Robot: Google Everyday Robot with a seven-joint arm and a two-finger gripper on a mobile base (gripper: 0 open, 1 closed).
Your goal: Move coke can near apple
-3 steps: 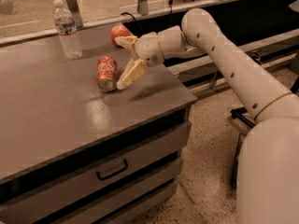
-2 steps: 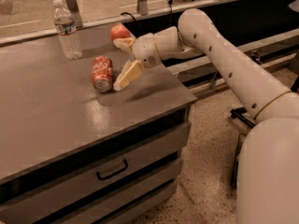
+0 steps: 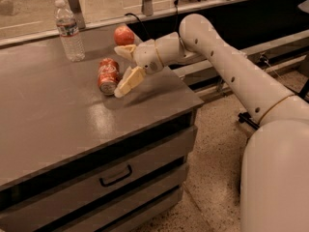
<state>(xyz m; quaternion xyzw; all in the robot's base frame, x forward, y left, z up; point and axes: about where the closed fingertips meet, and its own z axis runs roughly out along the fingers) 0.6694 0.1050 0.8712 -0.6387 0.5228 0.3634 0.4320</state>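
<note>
Drawers point(image 3: 116, 175) at the lower left of the frame, shut, under a grey cabinet top point(image 3: 58, 129); white robot body point(image 3: 275, 178) filling the lower right. Nothing to handle down here.

Farther up, left of centre: coke can point(image 3: 107, 75), lying on its side on the cabinet top, silver end turned toward the lower edge of the frame. Just right of it, gripper point(image 3: 120, 71), spread wide and holding nothing, with one finger low beside the can's near end and the other high, close under the apple point(image 3: 124, 35). Cannot tell whether the lower finger touches the can.

Judging by that: reaching stage, grasp not yet made. Fingers spread roughly along the can's length, so either take it end to end, squarely on both rims, or turn the wrist and pinch across the round wall. Ease leftward until the can sits deep between the fingers, and close only with a finger on each side. Beware of a glancing touch: lying down, likely to roll off toward the left of the frame. Mind the upper finger as well, near enough to the apple to knock it toward the back edge.

Beyond, at upper centre, apple near the can but apart from it: a short carry, then a gentle set-down just beside, without bumping. Farthest back, upper left: water bottle point(image 3: 69, 30), upright, well apart from the route. Leave alone.
</note>
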